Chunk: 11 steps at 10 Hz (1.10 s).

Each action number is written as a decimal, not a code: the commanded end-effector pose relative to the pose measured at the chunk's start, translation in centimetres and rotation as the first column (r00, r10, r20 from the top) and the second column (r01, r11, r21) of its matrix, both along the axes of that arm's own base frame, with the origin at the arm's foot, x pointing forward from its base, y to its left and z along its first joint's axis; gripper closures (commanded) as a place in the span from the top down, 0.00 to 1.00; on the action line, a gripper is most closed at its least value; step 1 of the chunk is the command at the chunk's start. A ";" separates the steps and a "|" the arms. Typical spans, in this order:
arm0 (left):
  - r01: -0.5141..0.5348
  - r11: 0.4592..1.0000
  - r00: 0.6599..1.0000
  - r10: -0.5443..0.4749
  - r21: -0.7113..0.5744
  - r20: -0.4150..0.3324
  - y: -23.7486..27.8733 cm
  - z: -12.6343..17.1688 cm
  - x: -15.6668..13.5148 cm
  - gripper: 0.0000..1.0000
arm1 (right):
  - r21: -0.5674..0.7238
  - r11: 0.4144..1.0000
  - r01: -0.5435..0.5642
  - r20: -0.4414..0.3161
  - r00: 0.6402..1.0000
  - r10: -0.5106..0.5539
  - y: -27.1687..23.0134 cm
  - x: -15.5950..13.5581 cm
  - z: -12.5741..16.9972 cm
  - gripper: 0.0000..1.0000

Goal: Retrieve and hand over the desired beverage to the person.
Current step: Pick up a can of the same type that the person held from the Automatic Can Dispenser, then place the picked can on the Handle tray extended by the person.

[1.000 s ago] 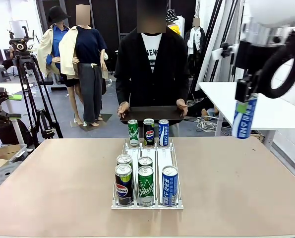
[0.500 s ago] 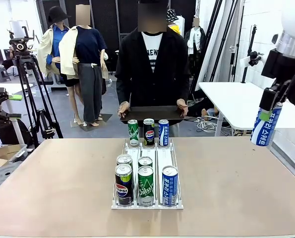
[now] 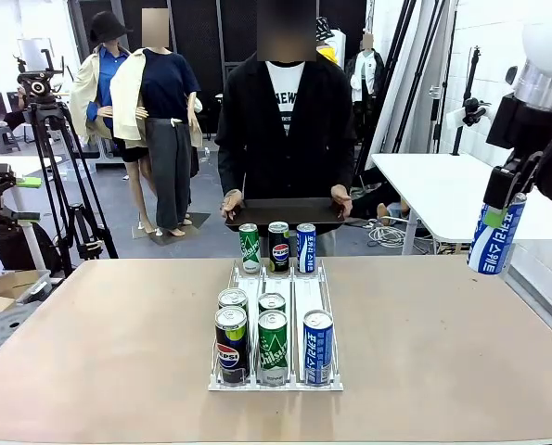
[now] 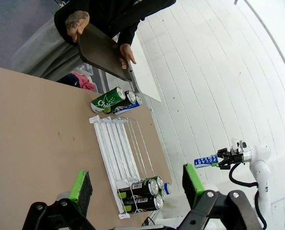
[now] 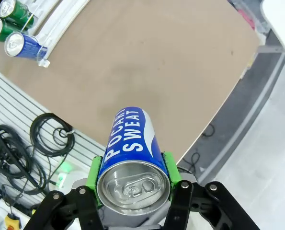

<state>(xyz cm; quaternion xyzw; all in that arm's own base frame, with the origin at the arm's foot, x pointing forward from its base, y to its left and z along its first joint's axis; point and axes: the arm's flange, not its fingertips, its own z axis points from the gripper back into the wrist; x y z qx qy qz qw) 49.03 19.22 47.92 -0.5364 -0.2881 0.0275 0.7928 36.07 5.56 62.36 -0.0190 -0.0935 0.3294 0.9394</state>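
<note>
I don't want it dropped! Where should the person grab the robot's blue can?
Probably the blue can by its lower half, from the side: the right tool pinches it near the top, so the bottom hangs free, slightly tilted.

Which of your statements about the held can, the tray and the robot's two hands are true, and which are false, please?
1. The right hand holds a blue Pocari Sweat can. True.
2. The left hand is shut on a green can. False: it is open and empty.
3. The person holds a dark tray. True.
4. The held can stands on the table. False: it hangs in the air near the table's right edge.
</note>
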 end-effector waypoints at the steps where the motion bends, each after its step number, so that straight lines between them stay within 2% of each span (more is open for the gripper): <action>1: -0.002 1.000 1.000 0.002 -0.002 0.001 0.0 0.2 -0.1 1.00 | 0.004 1.000 0.014 0.002 1.000 -0.014 0.0 -0.1 0.5 0.00; 11: -0.002 1.000 1.000 0.002 -0.002 0.001 0.0 0.2 -0.1 1.00 | 0.004 1.000 0.014 0.002 1.000 -0.014 0.0 -0.1 0.5 0.00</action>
